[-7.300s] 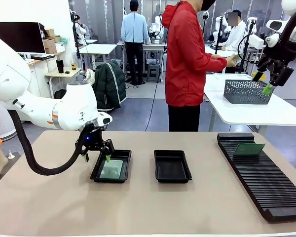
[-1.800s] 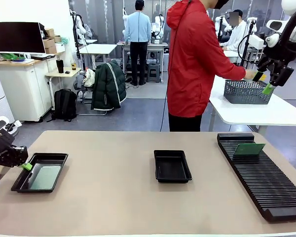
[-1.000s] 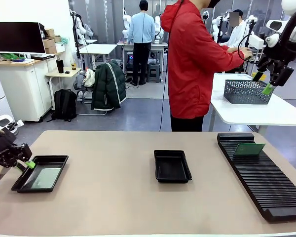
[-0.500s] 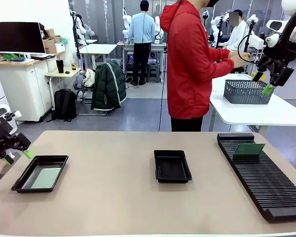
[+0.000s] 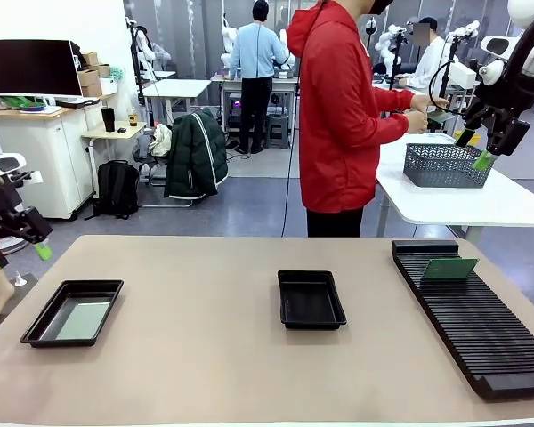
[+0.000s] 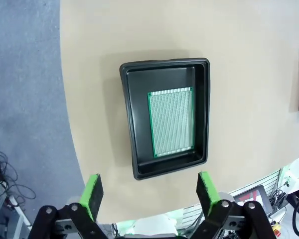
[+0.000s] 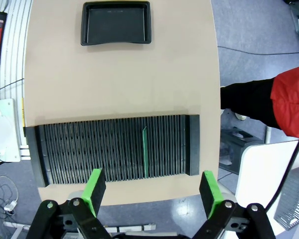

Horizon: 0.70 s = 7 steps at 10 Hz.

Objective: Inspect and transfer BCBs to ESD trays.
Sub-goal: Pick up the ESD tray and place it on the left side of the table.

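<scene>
One board is sorted, by the look of it. My left fingers are spread wide with nothing in them, hanging over the left tray near the left end of the table. The green board lies flat on that tray's floor, close to one long wall.

My right fingers are just as wide and empty, up high over the ribbed rack, where another board stands in a slot, edge-on to me. The second tray sits bare mid-table, well apart from the rack.

My take is that the next bit is the right arm's job. The pads already seem to face the board's two flat sides, so I'd drop straight down over its top edge, pinch gently and pull straight up so it doesn't scrape the ribs. Then I'd go low inside the bare tray's rim before letting go, since a thin board could end up propped on the flared wall.
</scene>
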Each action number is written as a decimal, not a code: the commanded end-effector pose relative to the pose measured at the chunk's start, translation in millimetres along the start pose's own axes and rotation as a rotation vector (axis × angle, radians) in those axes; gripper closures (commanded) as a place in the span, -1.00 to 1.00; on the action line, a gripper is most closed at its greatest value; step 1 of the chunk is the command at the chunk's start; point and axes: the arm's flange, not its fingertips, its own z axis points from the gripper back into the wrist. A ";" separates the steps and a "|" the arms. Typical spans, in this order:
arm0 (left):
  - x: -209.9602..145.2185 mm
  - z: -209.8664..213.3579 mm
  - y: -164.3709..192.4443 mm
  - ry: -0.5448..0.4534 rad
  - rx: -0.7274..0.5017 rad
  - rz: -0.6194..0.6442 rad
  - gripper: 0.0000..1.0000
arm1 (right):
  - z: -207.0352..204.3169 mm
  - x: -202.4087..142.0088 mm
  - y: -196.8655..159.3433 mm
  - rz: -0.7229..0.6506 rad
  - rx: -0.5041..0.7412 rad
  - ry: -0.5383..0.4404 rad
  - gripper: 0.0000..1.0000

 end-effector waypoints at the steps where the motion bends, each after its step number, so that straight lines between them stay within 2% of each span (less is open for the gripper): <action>1: 0.0 13.1 -10.1 0.041 0.062 -0.003 -1.00 | -0.1 -1.0 0.2 -0.001 0.000 0.000 -1.00; 4: 5.0 20.8 -19.9 0.072 0.083 0.015 -1.00 | -0.1 -1.0 0.2 -0.001 0.000 0.000 -1.00; 5: 3.8 15.8 -13.3 0.032 0.059 -0.011 -1.00 | -0.1 -1.0 0.2 -0.001 0.000 0.000 -1.00; 7: 3.8 15.8 -13.3 0.032 0.059 -0.011 -1.00 | -0.1 -1.0 0.2 -0.001 0.000 0.000 -1.00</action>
